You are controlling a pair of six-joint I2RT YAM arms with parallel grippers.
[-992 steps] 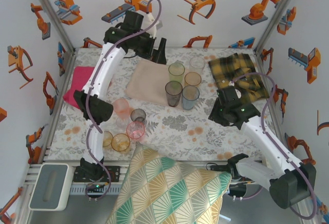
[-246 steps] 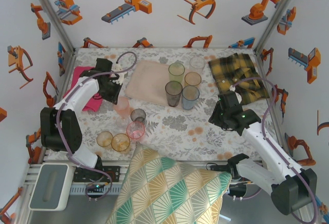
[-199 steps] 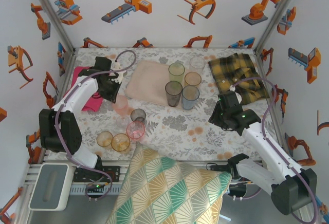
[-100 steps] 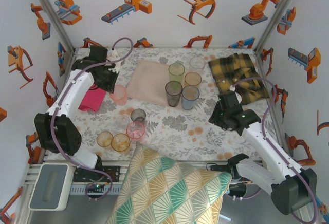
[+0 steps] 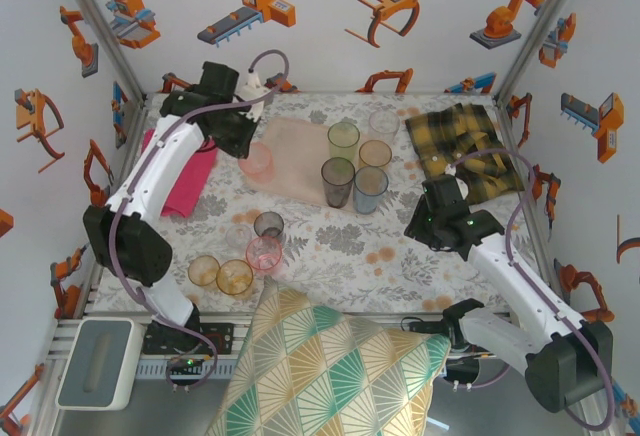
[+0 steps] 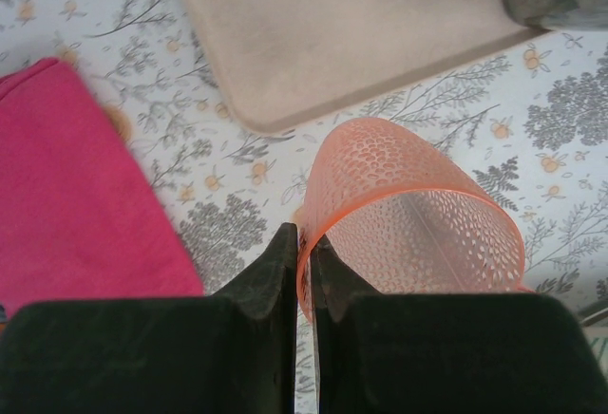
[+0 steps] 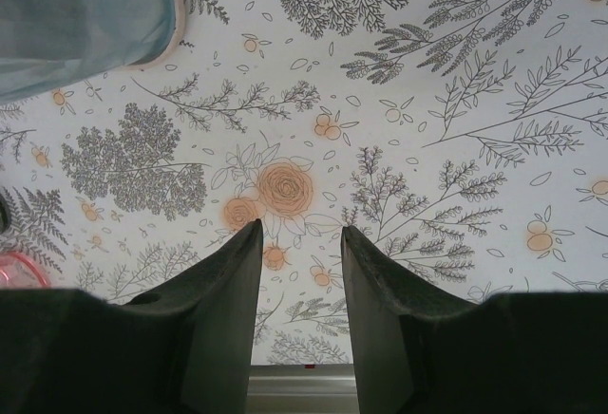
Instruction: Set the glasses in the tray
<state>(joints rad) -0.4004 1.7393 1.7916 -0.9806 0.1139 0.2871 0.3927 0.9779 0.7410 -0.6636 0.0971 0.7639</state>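
My left gripper (image 5: pixel 243 146) holds the pink glass (image 5: pixel 256 161) at the tray (image 5: pixel 297 159), near-left corner. My right gripper (image 5: pixel 420 218) hangs over the floral table (image 5: pixel 340 248), well apart.

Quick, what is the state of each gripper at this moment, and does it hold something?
Left gripper: closed, pinching the rim of a pink glass.
Right gripper: open, holding nothing.
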